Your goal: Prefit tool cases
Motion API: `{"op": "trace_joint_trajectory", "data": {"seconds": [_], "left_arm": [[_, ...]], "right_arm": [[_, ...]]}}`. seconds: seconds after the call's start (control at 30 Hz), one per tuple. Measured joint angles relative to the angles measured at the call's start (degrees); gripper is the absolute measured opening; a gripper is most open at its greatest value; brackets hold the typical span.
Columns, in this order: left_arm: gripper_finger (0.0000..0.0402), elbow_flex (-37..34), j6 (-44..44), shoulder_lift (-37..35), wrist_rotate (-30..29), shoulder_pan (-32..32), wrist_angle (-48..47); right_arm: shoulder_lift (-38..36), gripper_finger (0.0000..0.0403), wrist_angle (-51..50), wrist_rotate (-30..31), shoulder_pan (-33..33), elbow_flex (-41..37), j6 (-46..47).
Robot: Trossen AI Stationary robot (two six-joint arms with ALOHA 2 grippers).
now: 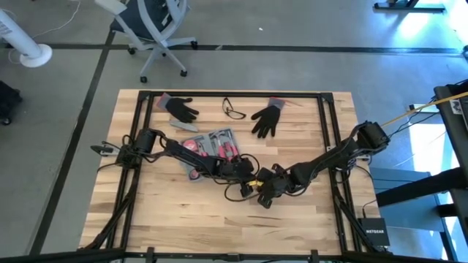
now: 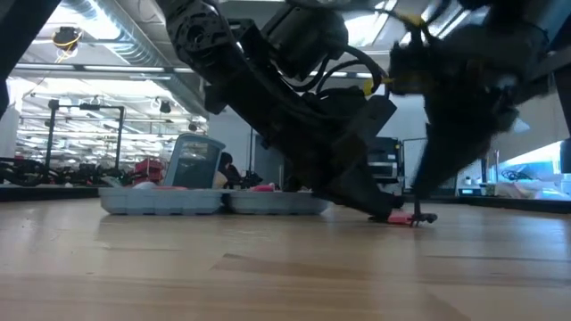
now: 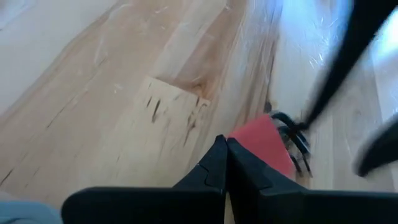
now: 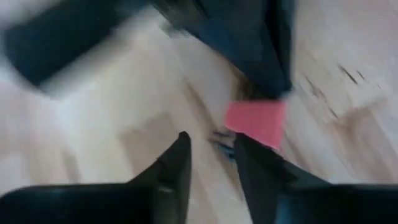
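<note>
The tool case lies open and flat on the table, left of centre, with red-handled tools in its recesses; the low view shows it as a blue-grey tray. A small tool with a red handle and a black metal end lies on the wood in front of the case. My left gripper is shut, with its tip at the red handle. My right gripper is open and points down at the tool's black end, a little short of it. My left gripper's shut fingertips lie against the near edge of the tool's red handle. They come at it slanting down from the table's left. The tool lies flat on the table. Whether any of it is pinched between the fingers, I cannot tell.
Two black gloves, a pair of glasses and a slim grey bar lie along the far side. The two arms meet closely at the table's middle. Bare wood lies toward the near edge.
</note>
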Motion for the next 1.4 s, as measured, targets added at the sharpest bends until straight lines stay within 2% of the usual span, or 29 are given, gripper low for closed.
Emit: {"op": "trace_joint_trajectory", "data": {"seconds": [0.27,0.37,0.47,0.77,0.97,1.1,1.23,1.4], "left_arm": [[0.0000,0.00,0.07,0.44,-1.17,0.00,1.28],[0.0000,0.02,-0.29,0.44,-1.42,0.00,1.44],[0.0000,0.00,-0.54,0.44,-1.93,0.00,1.75],[0.0000,0.11,-0.17,2.45,-2.83,-0.38,4.12],[0.0000,-0.08,9.44,0.68,3.25,0.36,4.35],[0.0000,-0.17,12.57,0.30,8.26,1.93,4.60],[0.0000,-0.11,17.82,-0.26,9.88,3.23,3.05],[0.0000,-0.17,24.43,-1.47,9.48,4.45,2.40]], "right_arm": [[0.38,0.0230,-3.21,-1.48,0.00,1.58,-1.65],[0.38,0.0260,-5.36,-1.50,0.00,3.02,-2.76],[0.38,0.0278,-5.87,0.92,0.00,3.68,-4.39],[1.05,0.0284,-6.85,1.15,0.07,3.64,-4.76],[1.08,0.0285,-6.98,2.80,0.00,3.62,-4.70],[1.08,0.0285,-6.98,2.57,0.00,3.62,-4.69],[1.08,0.0285,-6.97,-0.13,0.07,3.62,-4.10],[0.81,0.0285,-6.54,-0.35,0.00,3.62,-4.74]]}}
